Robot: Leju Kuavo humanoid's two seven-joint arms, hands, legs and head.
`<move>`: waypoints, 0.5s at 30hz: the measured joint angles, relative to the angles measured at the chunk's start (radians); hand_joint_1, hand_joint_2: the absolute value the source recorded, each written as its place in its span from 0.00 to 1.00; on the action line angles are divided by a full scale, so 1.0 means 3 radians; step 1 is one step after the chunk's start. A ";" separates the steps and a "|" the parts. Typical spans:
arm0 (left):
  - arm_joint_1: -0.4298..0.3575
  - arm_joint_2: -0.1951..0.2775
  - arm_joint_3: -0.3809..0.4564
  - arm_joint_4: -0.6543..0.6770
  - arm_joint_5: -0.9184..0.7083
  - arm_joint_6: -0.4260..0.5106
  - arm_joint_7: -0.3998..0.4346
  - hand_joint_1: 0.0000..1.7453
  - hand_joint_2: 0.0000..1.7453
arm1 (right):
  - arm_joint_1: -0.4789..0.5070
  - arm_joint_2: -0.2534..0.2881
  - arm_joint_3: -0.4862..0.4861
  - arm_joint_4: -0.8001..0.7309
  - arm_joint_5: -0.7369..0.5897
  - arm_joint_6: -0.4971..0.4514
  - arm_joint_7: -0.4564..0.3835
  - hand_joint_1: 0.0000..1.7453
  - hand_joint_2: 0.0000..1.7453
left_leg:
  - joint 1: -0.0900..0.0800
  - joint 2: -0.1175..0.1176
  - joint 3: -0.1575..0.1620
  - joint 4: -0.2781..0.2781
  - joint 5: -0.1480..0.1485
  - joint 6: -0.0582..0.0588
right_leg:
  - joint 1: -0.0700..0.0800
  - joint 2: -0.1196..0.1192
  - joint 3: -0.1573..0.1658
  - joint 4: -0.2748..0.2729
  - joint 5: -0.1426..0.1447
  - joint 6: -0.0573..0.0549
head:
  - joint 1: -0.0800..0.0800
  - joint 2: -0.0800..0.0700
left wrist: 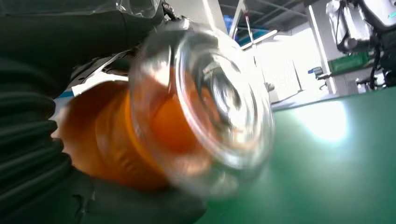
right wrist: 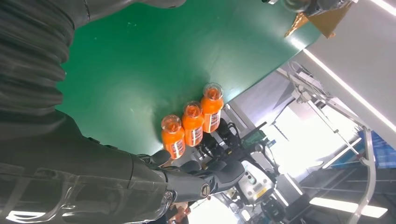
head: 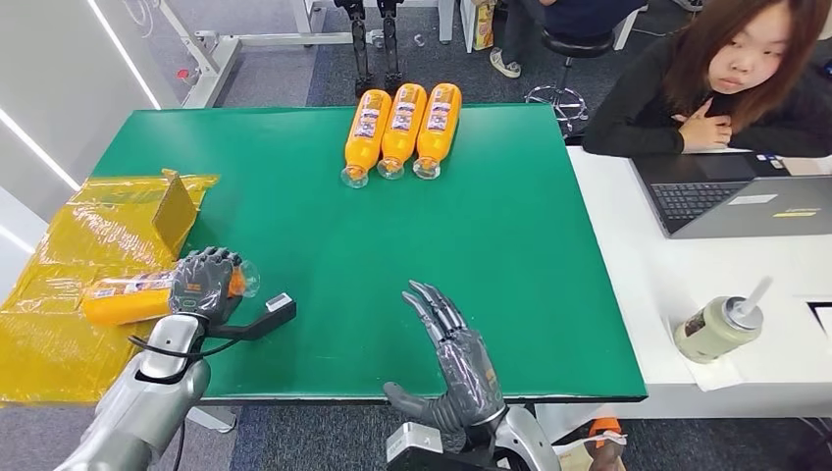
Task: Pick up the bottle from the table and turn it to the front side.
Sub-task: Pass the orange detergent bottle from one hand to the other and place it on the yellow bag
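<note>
Right now my left hand (head: 203, 286) is wrapped around the orange bottle (head: 128, 298), which lies on its side at the left edge of the green table (head: 324, 245), its body reaching out over the yellow plastic sheeting (head: 59, 285) beside that edge. My left wrist view shows its clear cap end (left wrist: 205, 102) close up and blurred, with the green table beyond it. My right hand (head: 459, 358) hovers over the table's near edge, fingers apart and holding nothing. Three more orange bottles (head: 400, 128) lie side by side at the table's far edge. I judge the pick-up is in hand; next I must roll the bottle until its label faces front, keeping my grip firm.
</note>
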 joint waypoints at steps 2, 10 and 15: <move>-0.0050 -0.0006 0.0000 0.0097 0.0010 -0.0005 0.0000 0.00 1.00 | 0.0003 -0.0006 0.0000 -0.0007 0.0000 -0.0008 0.0010 0.00 1.00 | 0.0000 0.0000 0.0000 0.0000 0.0000 0.0000 | 0.0000 0.0000 0.0000 0.0000 0.0000 0.0000 | 0.0000 0.0000; -0.0124 -0.0023 0.0000 0.0272 0.0016 0.0019 0.0000 0.00 1.00 | 0.0009 -0.0030 0.0000 -0.0012 -0.0008 -0.0016 0.0000 0.00 1.00 | 0.0000 0.0000 0.0000 0.0000 0.0000 0.0000 | 0.0000 0.0000 0.0000 0.0000 0.0000 0.0000 | 0.0001 0.0000; -0.0124 0.0004 0.0006 0.0297 0.0015 0.0042 0.0027 0.00 1.00 | 0.0011 -0.0055 0.0000 0.0005 -0.0059 -0.0031 -0.0048 0.00 1.00 | 0.0000 0.0000 -0.0001 0.0000 0.0000 0.0000 | 0.0000 0.0000 0.0000 0.0001 0.0000 0.0000 | 0.0000 0.0000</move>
